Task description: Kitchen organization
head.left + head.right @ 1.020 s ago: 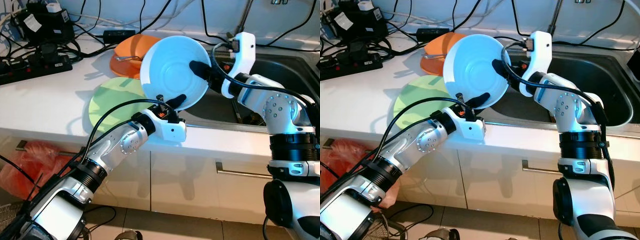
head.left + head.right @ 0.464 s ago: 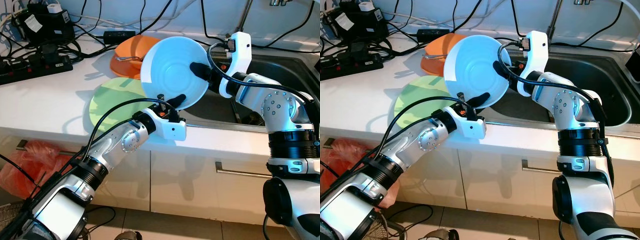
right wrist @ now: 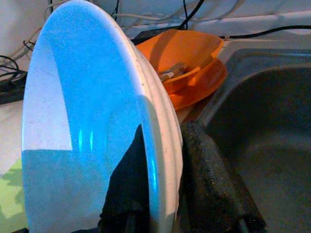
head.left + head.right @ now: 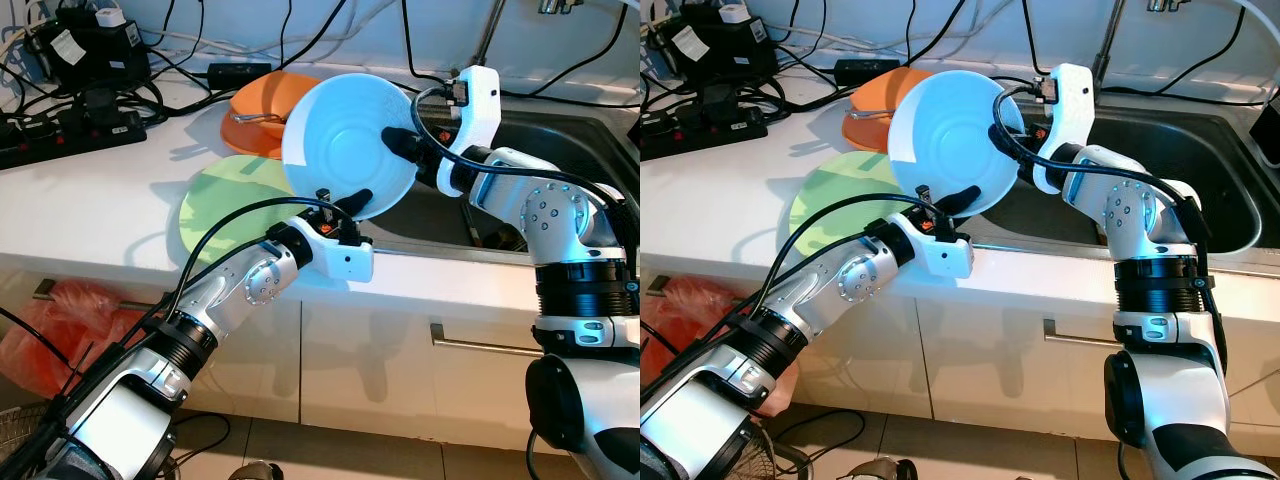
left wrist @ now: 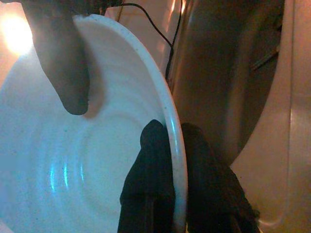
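Note:
A pale blue plate is held up on edge above the counter, at the left rim of the sink. My left gripper is shut on its lower rim, one finger on each face. My right gripper is shut on the plate's right rim, its fingers straddling the edge. A green plate lies flat on the white counter under the blue one. Behind it sit orange dishes with a utensil in them.
Power strips and tangled black cables crowd the counter's back left. The steel sink basin lies to the right, with a tap stem behind. A red bag hangs from the cabinet handle.
The right arm and the blue plate have shifted very slightly; both grippers keep their hold on the plate.

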`<state>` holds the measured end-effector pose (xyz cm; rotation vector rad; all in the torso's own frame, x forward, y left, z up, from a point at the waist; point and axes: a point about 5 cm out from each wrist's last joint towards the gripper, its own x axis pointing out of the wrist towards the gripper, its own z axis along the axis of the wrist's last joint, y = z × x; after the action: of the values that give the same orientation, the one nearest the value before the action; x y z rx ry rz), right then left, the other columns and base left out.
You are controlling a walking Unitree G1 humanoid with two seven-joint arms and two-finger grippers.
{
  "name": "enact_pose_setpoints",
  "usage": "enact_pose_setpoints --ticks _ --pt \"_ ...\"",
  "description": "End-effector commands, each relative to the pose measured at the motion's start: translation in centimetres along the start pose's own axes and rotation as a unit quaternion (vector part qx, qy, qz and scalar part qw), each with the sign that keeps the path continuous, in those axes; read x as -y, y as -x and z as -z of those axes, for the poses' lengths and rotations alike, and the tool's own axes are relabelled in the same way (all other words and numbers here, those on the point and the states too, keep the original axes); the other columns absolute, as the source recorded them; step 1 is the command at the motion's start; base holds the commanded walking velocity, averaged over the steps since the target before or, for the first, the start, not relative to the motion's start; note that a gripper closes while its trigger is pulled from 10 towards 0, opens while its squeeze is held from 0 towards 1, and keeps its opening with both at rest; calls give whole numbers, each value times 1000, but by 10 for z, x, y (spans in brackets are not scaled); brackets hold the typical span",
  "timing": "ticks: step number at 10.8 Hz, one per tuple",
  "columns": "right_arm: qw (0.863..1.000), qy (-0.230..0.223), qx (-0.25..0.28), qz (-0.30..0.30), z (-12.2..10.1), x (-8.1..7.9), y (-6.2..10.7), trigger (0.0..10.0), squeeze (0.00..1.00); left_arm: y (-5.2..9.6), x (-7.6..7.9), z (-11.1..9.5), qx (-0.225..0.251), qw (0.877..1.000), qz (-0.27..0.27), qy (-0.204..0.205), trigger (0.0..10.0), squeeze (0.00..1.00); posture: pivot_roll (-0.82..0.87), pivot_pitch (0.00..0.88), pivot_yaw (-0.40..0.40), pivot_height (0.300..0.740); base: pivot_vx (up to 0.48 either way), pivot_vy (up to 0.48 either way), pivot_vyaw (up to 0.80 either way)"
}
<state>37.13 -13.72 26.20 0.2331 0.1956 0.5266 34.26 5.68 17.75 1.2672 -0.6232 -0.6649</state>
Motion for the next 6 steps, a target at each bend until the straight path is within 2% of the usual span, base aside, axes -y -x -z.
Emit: enact_pose_setpoints --ticks 1,3,4,5,6 --pt "999 -15 -6 39 5 17 5 0 0 -3 -19 -13 51 996 -70 11 10000 0 -23 25 -20 740 0 0 0" --pt "999 -15 -5 41 5 18 5 0 0 -3 -24 -13 51 994 -91 31 10000 0 -23 25 -24 740 0 0 0" --pt "999 -18 -2 41 4 18 5 0 0 -2 -27 -13 51 991 -107 62 10000 176 -24 27 -23 740 0 0 0" --pt "999 -19 -1 41 4 18 5 0 0 -1 -29 -14 57 989 -115 76 10000 1000 -24 28 -23 740 0 0 0" --pt "999 -22 1 41 4 18 5 0 0 -1 -29 -16 69 988 -113 84 10000 1000 -24 29 -22 740 0 0 0"
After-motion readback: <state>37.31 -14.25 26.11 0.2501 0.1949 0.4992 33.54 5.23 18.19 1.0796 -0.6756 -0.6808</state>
